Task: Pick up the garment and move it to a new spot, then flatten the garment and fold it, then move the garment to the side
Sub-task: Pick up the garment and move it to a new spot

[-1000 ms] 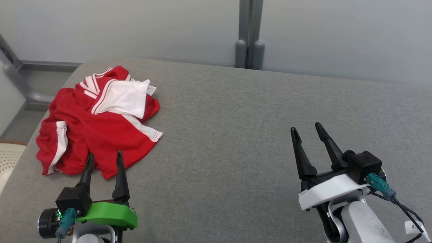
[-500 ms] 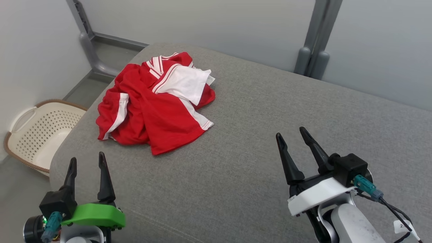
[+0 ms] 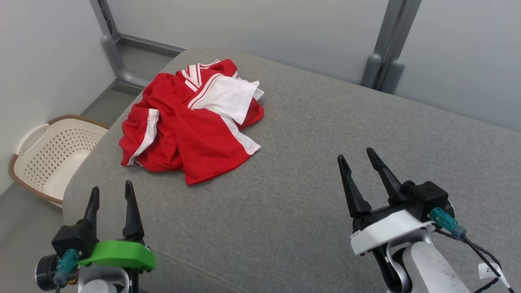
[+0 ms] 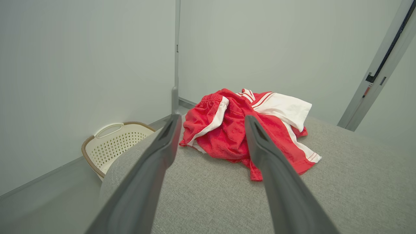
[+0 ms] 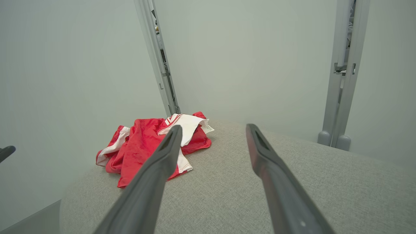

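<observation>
On the far left part of the grey upholstered surface [image 3: 325,162], the red-and-white sports garment [image 3: 191,130] lies crumpled in a heap, untouched. My left gripper [image 3: 112,186] hovers near it, fingers spread and empty. My right gripper [image 3: 355,154] hangs well apart to the right, equally spread and empty. A cream laundry basket [image 3: 53,158] stands on the floor, left of the surface.

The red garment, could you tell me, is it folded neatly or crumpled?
Crumpled: the red garment lies in a bunched heap with overlapping, uneven layers.
</observation>
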{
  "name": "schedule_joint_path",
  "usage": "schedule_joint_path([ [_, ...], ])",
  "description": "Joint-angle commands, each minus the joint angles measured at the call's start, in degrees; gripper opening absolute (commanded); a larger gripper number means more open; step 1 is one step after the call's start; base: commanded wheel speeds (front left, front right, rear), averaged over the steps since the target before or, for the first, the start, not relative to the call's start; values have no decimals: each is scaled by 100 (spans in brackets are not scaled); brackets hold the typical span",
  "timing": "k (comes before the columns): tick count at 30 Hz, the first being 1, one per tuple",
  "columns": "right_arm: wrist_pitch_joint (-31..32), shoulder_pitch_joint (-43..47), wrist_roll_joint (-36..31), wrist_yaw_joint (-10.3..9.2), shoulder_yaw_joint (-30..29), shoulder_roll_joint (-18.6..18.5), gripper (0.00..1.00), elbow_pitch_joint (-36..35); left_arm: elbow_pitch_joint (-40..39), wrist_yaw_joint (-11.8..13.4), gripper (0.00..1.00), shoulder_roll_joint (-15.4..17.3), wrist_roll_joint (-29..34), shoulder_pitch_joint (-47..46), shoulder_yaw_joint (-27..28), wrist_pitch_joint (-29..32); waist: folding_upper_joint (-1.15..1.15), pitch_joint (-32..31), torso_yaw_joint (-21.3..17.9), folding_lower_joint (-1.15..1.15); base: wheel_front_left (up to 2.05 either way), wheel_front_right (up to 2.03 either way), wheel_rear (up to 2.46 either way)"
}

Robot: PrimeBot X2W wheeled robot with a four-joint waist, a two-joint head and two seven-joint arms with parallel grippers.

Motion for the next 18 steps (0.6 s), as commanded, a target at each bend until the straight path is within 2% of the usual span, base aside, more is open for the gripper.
schedule_joint_path([
  [1,-16,-20,-44,0,-18,-19,100,-46,56,-34,100,29,10,-171,-10,-4,0,92,-93,0,0,0,0],
  [6,-17,-107,-177,0,-35,-39,100,-84,534,-253,100,52,-492,-845,-75,428,0,325,-309,0,0,0,0],
  [11,-16,-244,-213,0,-22,-82,100,-145,912,-355,100,423,-711,-1657,-11,1292,0,568,-623,0,0,0,0],
  [18,-16,-470,-222,0,4,-172,100,-183,1536,-513,100,1066,-1405,-2680,186,2810,0,987,-1200,0,0,0,0],
])
